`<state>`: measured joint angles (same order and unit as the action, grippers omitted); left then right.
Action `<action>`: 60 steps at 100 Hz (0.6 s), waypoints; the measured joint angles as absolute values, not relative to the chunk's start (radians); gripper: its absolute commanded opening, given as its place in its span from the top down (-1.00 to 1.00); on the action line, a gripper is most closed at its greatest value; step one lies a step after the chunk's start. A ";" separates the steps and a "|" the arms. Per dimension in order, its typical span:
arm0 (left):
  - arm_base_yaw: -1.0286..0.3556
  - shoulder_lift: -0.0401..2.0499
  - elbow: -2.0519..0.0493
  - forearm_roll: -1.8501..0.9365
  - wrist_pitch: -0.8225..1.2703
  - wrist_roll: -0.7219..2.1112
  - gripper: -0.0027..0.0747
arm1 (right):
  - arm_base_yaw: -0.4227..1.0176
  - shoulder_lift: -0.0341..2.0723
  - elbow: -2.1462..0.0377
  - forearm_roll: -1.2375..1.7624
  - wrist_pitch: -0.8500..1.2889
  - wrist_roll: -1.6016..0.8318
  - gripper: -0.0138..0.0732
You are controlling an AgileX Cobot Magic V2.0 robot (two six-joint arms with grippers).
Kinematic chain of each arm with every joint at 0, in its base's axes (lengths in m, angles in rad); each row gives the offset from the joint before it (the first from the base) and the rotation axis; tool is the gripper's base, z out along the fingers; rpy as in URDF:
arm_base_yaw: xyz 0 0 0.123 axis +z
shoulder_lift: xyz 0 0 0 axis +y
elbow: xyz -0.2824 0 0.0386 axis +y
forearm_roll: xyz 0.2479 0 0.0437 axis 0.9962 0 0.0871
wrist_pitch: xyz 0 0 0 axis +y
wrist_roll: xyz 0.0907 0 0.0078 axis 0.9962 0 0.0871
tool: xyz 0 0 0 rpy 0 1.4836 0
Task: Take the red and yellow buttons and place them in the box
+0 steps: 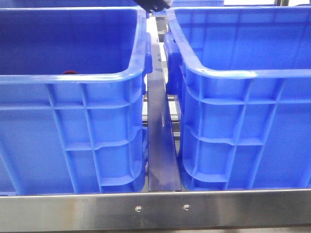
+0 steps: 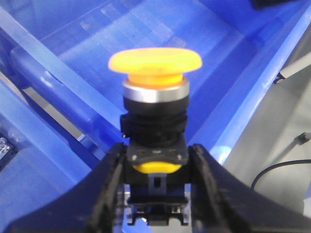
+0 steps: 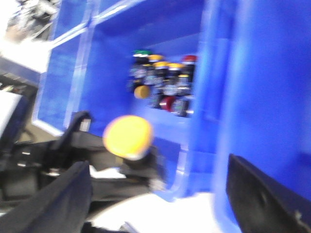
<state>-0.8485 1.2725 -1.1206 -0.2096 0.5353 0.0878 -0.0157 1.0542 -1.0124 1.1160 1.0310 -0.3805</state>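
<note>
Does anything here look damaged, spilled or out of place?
Nothing stands out. The left gripper holds a yellow button squarely by its black base, cap intact. Both blue crates stand upright and look undamaged. Other buttons lie in a cluster inside one crate; the right wrist view is too blurred to judge more.

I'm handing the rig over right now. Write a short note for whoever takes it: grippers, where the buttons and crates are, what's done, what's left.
Left gripper: shut on the yellow button, held cap-up above a blue crate.
Right gripper: open, holding nothing.
Button pile: red, yellow and green caps bunched in a crate corner, blurred in the right wrist view.
Front view: two crates side by side; a dark-red cap peeks over the left one's rim.
Done: yellow button picked. Left: release it into the box, then fetch more.
</note>
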 measured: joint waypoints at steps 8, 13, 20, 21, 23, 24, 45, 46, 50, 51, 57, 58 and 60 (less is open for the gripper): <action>-0.848 1.272 -1.121 -0.210 0.535 0.088 0.98 | 0.036 1.094 -1.046 1.127 1.031 -0.389 -0.67; -0.848 1.272 -1.121 -0.210 0.535 0.088 0.98 | 0.076 1.123 -1.064 1.129 1.024 -0.392 -0.67; -0.848 1.272 -1.121 -0.210 0.535 0.088 0.98 | 0.125 1.162 -1.089 1.129 1.009 -0.393 -0.67; -0.848 1.272 -1.121 -0.210 0.535 0.088 0.98 | 0.130 1.166 -1.095 1.129 1.009 -0.394 -0.67; -0.848 1.272 -1.121 -0.210 0.535 0.088 0.98 | 0.144 1.177 -1.102 1.129 1.003 -0.396 -0.67; -0.848 1.272 -1.121 -0.210 0.535 0.088 0.98 | 0.149 1.181 -1.105 1.129 0.998 -0.396 -0.67; -0.848 1.272 -1.121 -0.210 0.535 0.088 0.98 | 0.250 1.292 -1.165 1.122 0.975 -0.398 -0.67; -0.848 1.272 -1.121 -0.210 0.535 0.088 0.98 | 0.252 1.295 -1.166 1.122 0.975 -0.398 -0.66; -0.848 1.272 -1.121 -0.210 0.535 0.088 0.98 | 0.261 1.311 -1.172 1.122 0.975 -0.398 -0.59; -0.848 1.272 -1.121 -0.210 0.535 0.088 0.98 | 0.261 1.313 -1.172 1.122 0.975 -0.398 -0.58; -0.848 1.272 -1.121 -0.210 0.535 0.088 0.98 | 0.268 1.327 -1.174 1.118 0.974 -0.398 -0.40; -0.848 1.272 -1.121 -0.210 0.535 0.088 0.98 | 0.268 1.327 -1.176 1.118 0.971 -0.398 -0.35; -0.848 1.272 -1.121 -0.210 0.535 0.088 0.98 | 0.268 1.329 -1.176 1.116 0.971 -0.398 -0.27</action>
<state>-0.8485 1.2725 -1.1206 -0.2096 0.5353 0.0878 0.2680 1.3295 -1.1758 1.1158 0.9715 -0.3979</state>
